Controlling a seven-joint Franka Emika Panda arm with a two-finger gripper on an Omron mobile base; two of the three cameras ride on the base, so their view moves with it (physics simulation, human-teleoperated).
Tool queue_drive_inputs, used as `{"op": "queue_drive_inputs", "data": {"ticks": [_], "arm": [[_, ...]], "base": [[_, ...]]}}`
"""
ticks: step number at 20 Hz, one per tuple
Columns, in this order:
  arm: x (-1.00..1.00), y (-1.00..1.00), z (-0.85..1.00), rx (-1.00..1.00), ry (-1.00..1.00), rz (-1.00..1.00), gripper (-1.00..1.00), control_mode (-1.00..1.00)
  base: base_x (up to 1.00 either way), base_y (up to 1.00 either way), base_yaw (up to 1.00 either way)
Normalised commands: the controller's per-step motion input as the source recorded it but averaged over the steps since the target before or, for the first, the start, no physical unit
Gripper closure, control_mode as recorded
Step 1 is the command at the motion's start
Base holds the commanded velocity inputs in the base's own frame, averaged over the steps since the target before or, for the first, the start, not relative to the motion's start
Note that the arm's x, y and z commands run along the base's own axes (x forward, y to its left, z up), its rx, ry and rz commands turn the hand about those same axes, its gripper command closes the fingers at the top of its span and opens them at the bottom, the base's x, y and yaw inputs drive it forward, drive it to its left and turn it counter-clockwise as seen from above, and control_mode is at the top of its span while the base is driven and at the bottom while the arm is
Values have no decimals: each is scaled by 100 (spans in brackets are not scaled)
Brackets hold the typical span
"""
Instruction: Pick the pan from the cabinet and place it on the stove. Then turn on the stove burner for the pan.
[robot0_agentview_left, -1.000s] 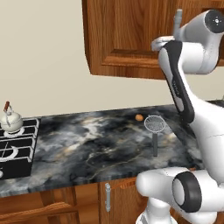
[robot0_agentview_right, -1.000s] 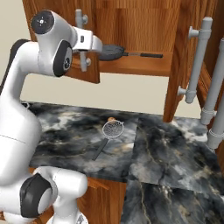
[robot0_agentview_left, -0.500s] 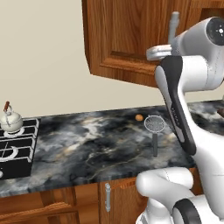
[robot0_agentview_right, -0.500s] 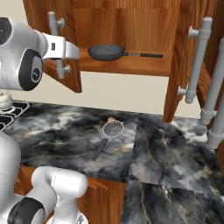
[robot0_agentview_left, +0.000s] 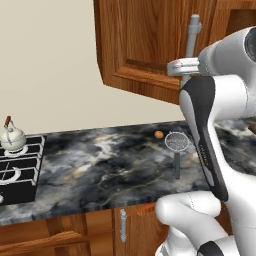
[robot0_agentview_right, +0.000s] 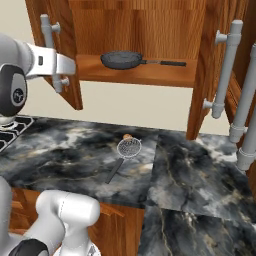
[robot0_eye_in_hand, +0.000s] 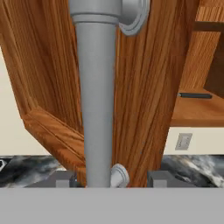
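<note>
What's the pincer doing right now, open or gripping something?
Pincer: open, its tips either side of the long grey cylindrical bar handle of the reddish-brown wooden cabinet door, not clamped.

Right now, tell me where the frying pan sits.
In the right base view, the frying pan rests on the shelf of the open wall cabinet, towards its left, handle pointing right, above the mesh strainer on the counter.

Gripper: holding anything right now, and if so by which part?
Nothing held. The gripper is open: its fingertips straddle the grey bar handle of the open cabinet door without clamping it. The pan sits on the cabinet shelf.
</note>
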Motion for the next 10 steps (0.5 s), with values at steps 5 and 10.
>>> {"op": "queue_drive_inputs", "data": {"ticks": [5,10], "arm": [[-47,-71,15,6,0,0,-100,-100],[-27,-77,0,10,7,3,-100,-100]], "base": [[0,0,0],[0,0,0]]}}
